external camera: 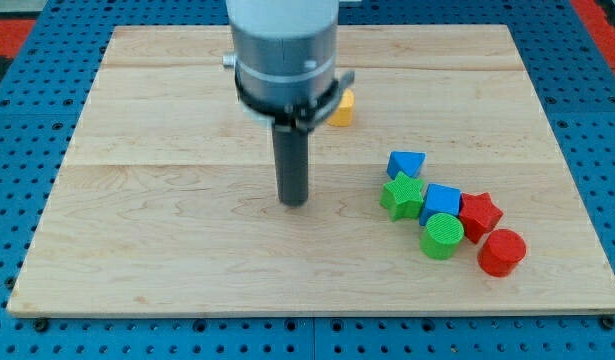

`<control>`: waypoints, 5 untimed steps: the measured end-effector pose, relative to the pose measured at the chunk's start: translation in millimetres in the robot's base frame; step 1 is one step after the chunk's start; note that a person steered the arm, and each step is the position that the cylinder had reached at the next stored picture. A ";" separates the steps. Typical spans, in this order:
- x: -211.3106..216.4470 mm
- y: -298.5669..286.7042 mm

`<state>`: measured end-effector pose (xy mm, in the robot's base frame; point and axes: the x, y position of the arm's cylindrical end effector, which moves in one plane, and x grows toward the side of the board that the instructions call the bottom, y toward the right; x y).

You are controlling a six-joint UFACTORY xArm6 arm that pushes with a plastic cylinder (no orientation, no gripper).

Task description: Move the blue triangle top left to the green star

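Camera view, obs. 1: Where did my tip (293,201) sit?

Obs. 2: On the wooden counter (167,240), left of the cluster, well apart from every block. End effector was a bare rod; nothing clasped.

Obs. 1: Target?

Obs. 2: Blue triangle (405,163) touched the green star (402,195) at the star's upper edge, slightly to its right.

Obs. 1: Neighbours?

Obs. 2: Blue cube (442,200) against the star's right. Green cylinder (443,235) below it. Red star (479,215) and red cylinder (501,251) farther right. A yellow block (341,108), partly hidden behind the arm, shape unclear.
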<state>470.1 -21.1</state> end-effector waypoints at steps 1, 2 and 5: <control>-56.2 14.5; -42.8 78.5; -32.7 130.4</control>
<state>437.4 109.3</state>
